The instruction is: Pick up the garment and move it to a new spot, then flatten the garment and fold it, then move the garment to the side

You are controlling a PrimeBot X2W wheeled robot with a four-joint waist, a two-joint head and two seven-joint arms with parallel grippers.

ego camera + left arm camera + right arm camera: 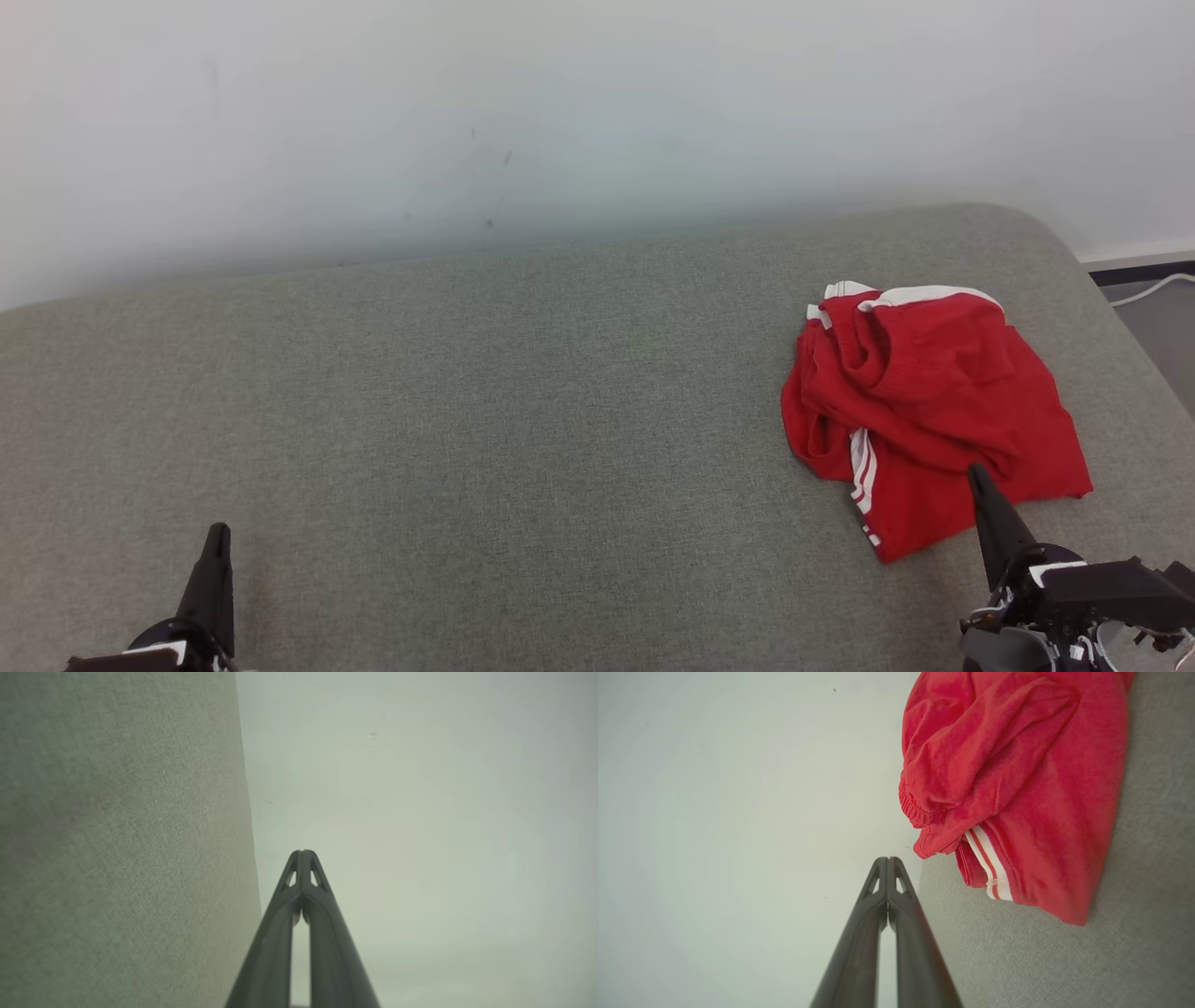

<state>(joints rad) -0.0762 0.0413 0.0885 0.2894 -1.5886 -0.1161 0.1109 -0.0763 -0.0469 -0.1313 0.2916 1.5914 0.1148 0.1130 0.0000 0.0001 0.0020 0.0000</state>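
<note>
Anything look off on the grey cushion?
Only the red garment: it lies crumpled in a heap near the right end of the grey cushion, folds bunched, white stripes kinked. No damage or spill visible.

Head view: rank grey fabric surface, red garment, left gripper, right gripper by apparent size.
1. grey fabric surface, by far the largest.
2. red garment.
3. right gripper and left gripper: the fingers look alike and both are cut off at the bottom edge, so unranked.
</note>
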